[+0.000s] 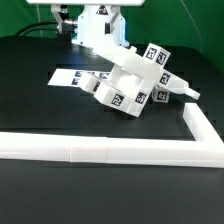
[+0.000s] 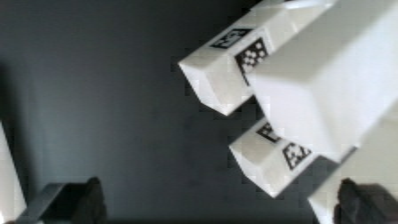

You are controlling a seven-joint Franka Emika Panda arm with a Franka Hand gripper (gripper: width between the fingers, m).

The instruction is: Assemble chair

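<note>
The gripper (image 2: pixel 217 203) is spread wide, and bare table and parts of the chair show between its jaws. In the wrist view the two dark fingers (image 2: pixel 71 203) stand well apart above the black table (image 2: pixel 107 100). One finger is just beside a corner of the chair (image 2: pixel 294 90); whether it touches cannot be told. That view shows two white blocks of the chair side by side, each tilted and each carrying black-and-white tags (image 2: pixel 249 55). In the exterior view the white arm (image 1: pixel 98 28) stands behind the chair (image 1: pixel 130 82), and its jaws cannot be made out there. The chair is a cluster of joined white slabs and blocks lying tilted near the middle of the table (image 1: pixel 40 110), with tags facing several ways. Its lower parts overlap the end of the marker board (image 1: pixel 68 77) toward the exterior view's right. The rail (image 1: pixel 100 150) runs along the near side of the table, apart from the chair, and turns back at the exterior view's right.
</note>
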